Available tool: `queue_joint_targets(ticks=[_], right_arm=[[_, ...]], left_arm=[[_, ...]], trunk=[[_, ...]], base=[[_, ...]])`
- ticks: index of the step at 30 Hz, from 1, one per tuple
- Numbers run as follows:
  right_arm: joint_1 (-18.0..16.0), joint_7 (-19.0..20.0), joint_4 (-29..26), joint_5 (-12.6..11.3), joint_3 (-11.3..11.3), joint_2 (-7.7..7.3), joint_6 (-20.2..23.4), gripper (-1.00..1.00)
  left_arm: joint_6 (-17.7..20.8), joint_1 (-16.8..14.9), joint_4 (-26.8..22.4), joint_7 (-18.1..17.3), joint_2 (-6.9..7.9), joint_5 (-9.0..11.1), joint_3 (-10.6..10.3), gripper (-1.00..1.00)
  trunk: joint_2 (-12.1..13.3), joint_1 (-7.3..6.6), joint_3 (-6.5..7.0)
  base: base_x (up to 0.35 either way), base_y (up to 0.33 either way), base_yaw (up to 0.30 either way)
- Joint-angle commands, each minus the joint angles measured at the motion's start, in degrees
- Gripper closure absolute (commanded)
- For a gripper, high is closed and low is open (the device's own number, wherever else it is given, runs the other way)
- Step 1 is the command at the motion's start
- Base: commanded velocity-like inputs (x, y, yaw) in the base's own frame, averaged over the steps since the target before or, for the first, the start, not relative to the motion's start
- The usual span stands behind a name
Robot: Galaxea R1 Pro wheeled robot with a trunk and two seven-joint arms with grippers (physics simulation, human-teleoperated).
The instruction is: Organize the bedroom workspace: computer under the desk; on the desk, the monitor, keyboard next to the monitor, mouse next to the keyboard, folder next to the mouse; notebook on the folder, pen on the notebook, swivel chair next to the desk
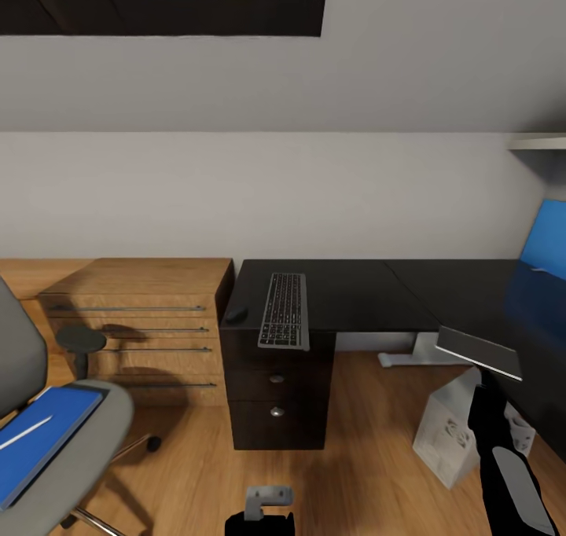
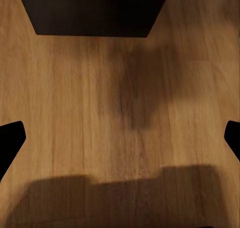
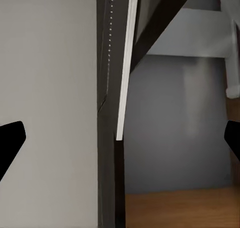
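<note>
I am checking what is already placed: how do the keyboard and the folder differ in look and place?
The keyboard is dark with a grey rim; the folder is bright blue. The keyboard lies on the desk, its near end past the edge; the folder lies on the swivel chair seat. Both are flat and thin.

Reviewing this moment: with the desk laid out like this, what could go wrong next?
1. The keyboard hangs over the desk front edge; a nudge might tip it off.
2. The mouse sits near the desk's left corner and may get pushed off.
3. The folder lies on the swivel chair seat; rolling the chair could slide it off.
</note>
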Motion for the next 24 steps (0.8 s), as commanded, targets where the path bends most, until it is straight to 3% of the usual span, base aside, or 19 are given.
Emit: queue_joint_targets(ticks=[1, 24], right_arm=[[0.0, 0.1, 0.0, -0.6, 0.1, -0.03, -0.3, -1.0], [0.0, 0.1, 0.0, -0.6, 0.1, -0.1, -0.3, -1.0]], left_arm=[[0.1, 0.0, -0.1, 0.5, 0.0, 0.6, -0.1, -1.0], [0.2, 0.0, 0.0, 0.5, 0.0, 0.7, -0.1, -1.0]], trunk=[[0.0, 0.02, -0.05], [0.0, 0.02, -0.05]], base=[[0.213, 0.0, 0.0], [0.078, 0.0, 0.0]])
